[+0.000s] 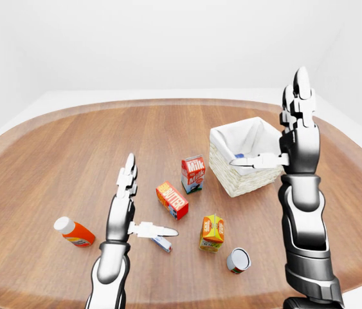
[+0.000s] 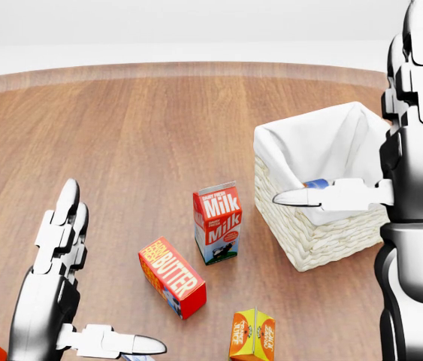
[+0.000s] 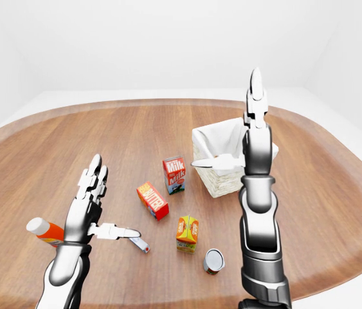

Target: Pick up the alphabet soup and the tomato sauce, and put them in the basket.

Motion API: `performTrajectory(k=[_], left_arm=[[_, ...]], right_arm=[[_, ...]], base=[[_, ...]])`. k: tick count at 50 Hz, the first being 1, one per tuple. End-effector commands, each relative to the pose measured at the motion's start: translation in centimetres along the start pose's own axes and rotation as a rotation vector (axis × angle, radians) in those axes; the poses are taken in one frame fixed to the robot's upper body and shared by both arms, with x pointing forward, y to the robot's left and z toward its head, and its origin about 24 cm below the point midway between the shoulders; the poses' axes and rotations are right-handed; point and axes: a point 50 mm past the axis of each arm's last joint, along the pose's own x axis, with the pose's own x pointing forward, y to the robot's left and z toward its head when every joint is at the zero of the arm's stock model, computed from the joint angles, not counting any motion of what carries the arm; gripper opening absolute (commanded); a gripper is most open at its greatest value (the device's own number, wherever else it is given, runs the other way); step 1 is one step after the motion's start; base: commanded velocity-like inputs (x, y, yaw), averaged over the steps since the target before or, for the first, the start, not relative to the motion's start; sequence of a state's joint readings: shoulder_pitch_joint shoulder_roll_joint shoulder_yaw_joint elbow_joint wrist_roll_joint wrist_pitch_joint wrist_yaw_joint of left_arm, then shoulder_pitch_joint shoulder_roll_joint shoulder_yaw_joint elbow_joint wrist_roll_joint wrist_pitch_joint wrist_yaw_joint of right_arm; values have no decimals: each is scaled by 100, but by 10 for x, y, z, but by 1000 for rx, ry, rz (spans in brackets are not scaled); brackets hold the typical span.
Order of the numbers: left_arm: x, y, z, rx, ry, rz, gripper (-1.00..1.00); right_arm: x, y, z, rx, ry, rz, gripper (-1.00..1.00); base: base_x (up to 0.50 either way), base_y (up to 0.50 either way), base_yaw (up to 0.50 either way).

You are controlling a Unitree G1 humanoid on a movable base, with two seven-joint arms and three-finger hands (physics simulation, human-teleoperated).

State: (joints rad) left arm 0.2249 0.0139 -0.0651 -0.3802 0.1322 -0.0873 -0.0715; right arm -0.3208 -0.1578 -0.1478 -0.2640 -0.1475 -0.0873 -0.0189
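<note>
With fingers spread and empty, the right robot hand (image 1: 291,138) stood raised beside the basket (image 1: 244,158) holding a blue-labelled can (image 2: 318,183), the other can (image 1: 238,260) lay on the bench (image 1: 52,161) below it, and the left robot hand (image 1: 128,209) was likewise spread.

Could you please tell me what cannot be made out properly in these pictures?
- Can in the basket: head view shows only a blue sliver behind the right robot hand; label unreadable.
- Lying can: left-eye view, label too small.
- Orange bottle: cut by the head view's bottom-left edge.
- Small item under the left robot hand: partly hidden.
</note>
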Motion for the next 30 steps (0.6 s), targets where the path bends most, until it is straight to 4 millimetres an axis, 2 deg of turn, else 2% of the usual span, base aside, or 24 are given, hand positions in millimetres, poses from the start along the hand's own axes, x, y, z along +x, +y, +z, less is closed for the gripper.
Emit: performTrajectory(k=[1,10,27,30], left_arm=[[1,1,0,-3,-1,4,100],[2,2,0,-7,-2,8,100],[1,1,0,-5,-2,7,100],[1,1,-1,-4,0,7,100]], right_arm=[[-24,-3,5,15,12,17,100],[-43,2,-2,27,80,45,100],[-69,-7,15,71,75,57,100],[-73,-7,10,78,105,58,100]], base=[[0,0,0],[0,0,0],[0,0,0],[0,0,0]])
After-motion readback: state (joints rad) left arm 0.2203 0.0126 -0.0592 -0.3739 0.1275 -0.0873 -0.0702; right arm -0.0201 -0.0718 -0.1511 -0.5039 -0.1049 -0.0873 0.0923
